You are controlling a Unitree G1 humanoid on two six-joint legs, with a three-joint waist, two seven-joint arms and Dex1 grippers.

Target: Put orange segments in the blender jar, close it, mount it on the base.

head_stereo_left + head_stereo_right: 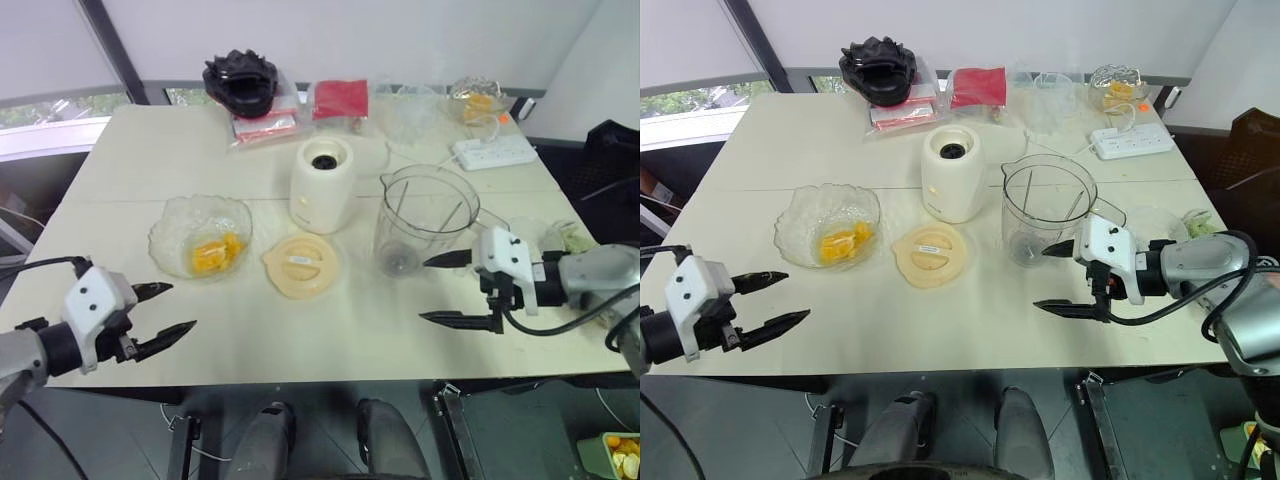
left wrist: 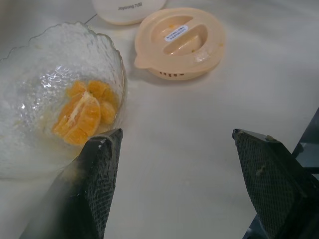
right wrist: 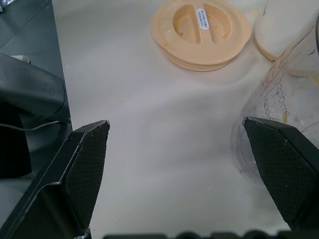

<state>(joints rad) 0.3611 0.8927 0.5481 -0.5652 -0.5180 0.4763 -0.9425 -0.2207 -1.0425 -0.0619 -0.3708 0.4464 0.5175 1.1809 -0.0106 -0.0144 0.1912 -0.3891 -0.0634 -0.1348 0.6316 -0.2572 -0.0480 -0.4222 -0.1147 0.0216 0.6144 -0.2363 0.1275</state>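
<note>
cream base (image 1: 322, 186) stands mid-table; clear blender jar (image 1: 424, 219) just right of it, flat cream lid (image 1: 300, 265) in front, scalloped glass bowl (image 1: 201, 236) to its left with the orange segments (image 1: 215, 253) inside. left gripper (image 1: 167, 312) hovers near the bowl, jaws wide, empty; right gripper (image 1: 448, 290) beside the jar, jaws wide, empty

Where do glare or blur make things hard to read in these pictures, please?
Left wrist view: highlights sparkle on the scalloped glass bowl, yet the orange segments stay clear. Right wrist view: the blender jar wall looks soft and hazy at the edge. Left eye view: even lighting, with faint shadows beneath the lid.
</note>
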